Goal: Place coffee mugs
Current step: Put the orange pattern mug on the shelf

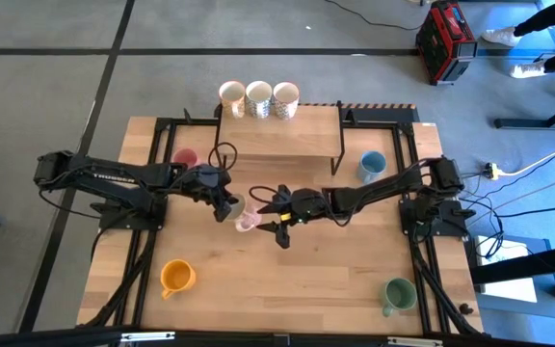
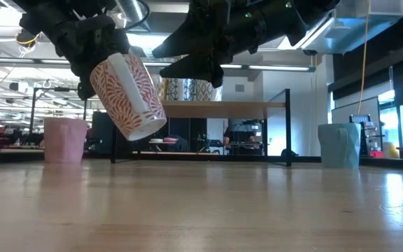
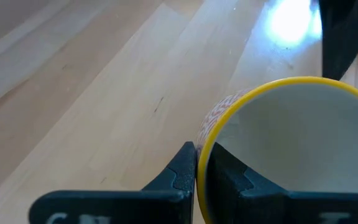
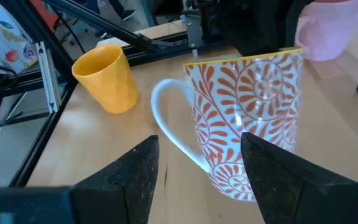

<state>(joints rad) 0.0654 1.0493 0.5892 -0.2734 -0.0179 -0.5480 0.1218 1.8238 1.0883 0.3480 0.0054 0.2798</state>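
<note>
A white mug with an orange-red leaf pattern and a yellow rim (image 2: pixel 128 94) hangs tilted above the table's middle (image 1: pixel 247 221), held by my left gripper (image 3: pixel 201 171), which is shut on it. My right gripper (image 4: pixel 201 180) is open just to the mug's right (image 1: pixel 277 214). Its fingers stand apart in front of the mug's white handle (image 4: pixel 166 127) and touch nothing. Three patterned mugs (image 1: pixel 258 97) stand on the raised wooden shelf (image 1: pixel 277 137). A pink mug (image 1: pixel 185 157), a blue mug (image 1: pixel 371 166), an orange mug (image 1: pixel 176 278) and a green mug (image 1: pixel 398 294) stand on the table. My left gripper pinches the patterned mug's wall at the yellow rim (image 3: pixel 205 146), one finger (image 3: pixel 229 177) inside the mug and one finger (image 3: pixel 182 171) outside. It comes from above and from the table's left. The mug is lifted clear, tilted, with its bottom (image 2: pixel 149 126) low and toward the right.
The shelf's black frame legs (image 1: pixel 338 154) stand on the table's far half. Black rails and cables (image 1: pixel 422 260) run along both side edges. Bare wood lies between the orange and green mugs near the front edge. A red case (image 1: pixel 444 40) sits on the floor beyond.
</note>
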